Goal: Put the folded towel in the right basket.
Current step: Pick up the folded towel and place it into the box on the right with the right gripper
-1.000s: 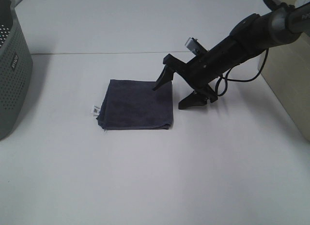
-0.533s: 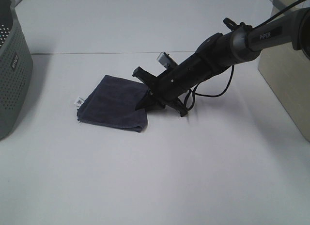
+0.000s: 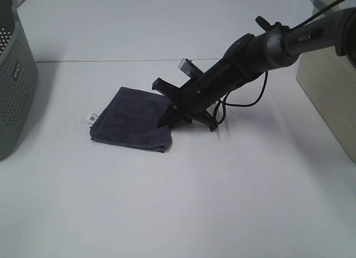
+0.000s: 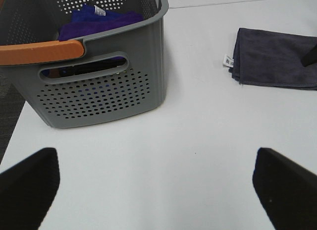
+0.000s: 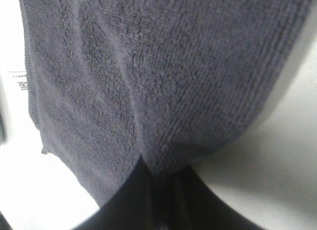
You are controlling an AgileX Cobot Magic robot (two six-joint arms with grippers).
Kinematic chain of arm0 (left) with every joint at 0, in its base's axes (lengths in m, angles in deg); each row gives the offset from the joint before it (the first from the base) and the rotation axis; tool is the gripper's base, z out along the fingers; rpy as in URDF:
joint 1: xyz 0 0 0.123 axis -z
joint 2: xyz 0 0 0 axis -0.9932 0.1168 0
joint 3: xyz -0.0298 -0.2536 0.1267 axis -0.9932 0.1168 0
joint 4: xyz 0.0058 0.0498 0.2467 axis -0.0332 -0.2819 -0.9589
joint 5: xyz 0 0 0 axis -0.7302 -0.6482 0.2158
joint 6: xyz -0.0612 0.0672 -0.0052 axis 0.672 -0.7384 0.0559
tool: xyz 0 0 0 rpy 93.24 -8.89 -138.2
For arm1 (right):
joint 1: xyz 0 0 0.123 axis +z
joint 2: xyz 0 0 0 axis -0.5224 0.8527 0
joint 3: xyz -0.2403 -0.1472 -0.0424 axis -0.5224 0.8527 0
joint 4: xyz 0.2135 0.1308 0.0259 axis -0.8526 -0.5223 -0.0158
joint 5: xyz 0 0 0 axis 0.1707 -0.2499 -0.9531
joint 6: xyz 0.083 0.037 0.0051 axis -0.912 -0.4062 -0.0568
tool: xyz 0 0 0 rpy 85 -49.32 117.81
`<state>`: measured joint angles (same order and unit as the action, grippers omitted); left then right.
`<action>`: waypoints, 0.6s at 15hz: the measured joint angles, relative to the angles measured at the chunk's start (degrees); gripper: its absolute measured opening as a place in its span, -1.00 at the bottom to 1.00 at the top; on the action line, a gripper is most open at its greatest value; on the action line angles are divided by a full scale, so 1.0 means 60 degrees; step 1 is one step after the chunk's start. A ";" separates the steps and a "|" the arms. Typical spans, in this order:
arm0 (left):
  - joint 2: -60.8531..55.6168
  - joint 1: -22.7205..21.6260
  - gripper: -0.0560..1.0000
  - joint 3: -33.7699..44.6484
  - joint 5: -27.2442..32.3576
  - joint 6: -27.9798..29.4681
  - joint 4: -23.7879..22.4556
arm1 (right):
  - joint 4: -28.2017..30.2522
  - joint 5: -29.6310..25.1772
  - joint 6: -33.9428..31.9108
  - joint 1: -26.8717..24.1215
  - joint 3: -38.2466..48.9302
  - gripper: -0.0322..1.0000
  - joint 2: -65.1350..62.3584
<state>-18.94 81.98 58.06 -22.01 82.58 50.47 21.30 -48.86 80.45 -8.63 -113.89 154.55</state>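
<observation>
Right hand (image 3: 164, 122) pressed together, pinching one edge of folded towel (image 3: 128, 119) on bench (image 3: 183, 197). Risk: folds fall open on lift, trailing cloth snags right basket (image 3: 328, 91) rim.

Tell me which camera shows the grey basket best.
The left wrist view: the grey basket appears nearly whole, with its orange handle and purple cloths inside. The exterior high view catches only one side at its left edge; the right wrist view shows none of it.
</observation>
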 joint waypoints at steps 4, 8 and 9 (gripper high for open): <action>0.0000 0.0000 0.98 0.0000 0.0000 0.0000 0.0000 | 0.1413 -0.0869 -0.0038 -0.0277 -0.0516 -0.84 -0.1327; 0.0000 0.0000 0.98 0.0000 0.0000 0.0000 0.0000 | 0.2110 -0.2798 0.0239 -0.1690 -0.1958 -0.84 -0.3170; 0.0000 0.0000 0.98 0.0000 0.0000 0.0000 0.0000 | 0.2263 -0.3352 0.0315 -0.2244 -0.2435 -0.84 -0.3552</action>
<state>-18.94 81.98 58.06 -22.01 82.58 50.47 34.88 -68.97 82.34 -22.09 -128.50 133.23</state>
